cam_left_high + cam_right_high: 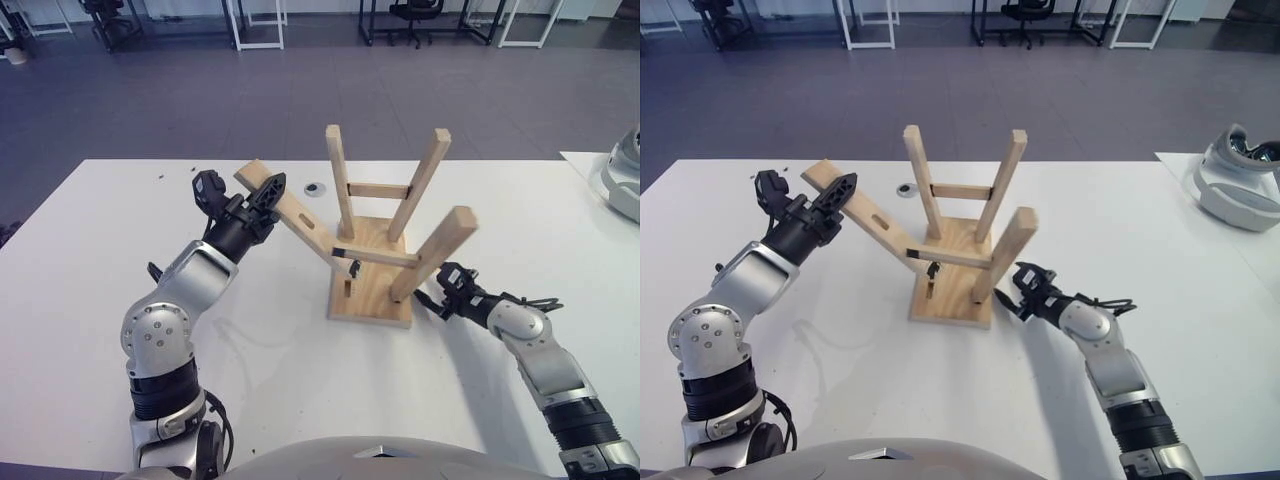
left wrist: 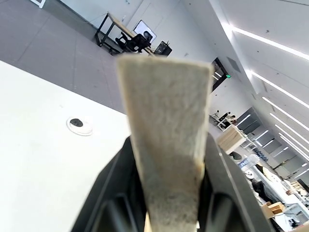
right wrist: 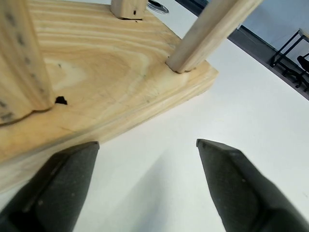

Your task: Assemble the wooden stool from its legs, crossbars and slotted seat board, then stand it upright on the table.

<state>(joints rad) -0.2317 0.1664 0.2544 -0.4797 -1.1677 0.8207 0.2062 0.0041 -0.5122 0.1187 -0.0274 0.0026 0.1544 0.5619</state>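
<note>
Four legs point(image 1: 340, 180), two crossbars point(image 1: 378, 190), one seat board point(image 1: 372, 300), one white headset point(image 1: 1240, 185).

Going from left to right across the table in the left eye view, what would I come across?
The left gripper clamping a leg → round grommet → upturned seat board → right gripper → white headset.

Wooden stool point(image 1: 385, 258), pale, inverted: seat board point(image 1: 375, 297) flat on desk point(image 1: 90, 260); three legs point(image 1: 341, 180) upright, fourth leg point(image 1: 295, 215) slanting outward; crossbars point(image 1: 378, 190) fitted.

Left arm bent — black left gripper point(image 1: 262, 198) clamps a pale wooden leg point(image 1: 300, 219). Right arm low, black right gripper point(image 3: 147, 145) spread wide.
</note>
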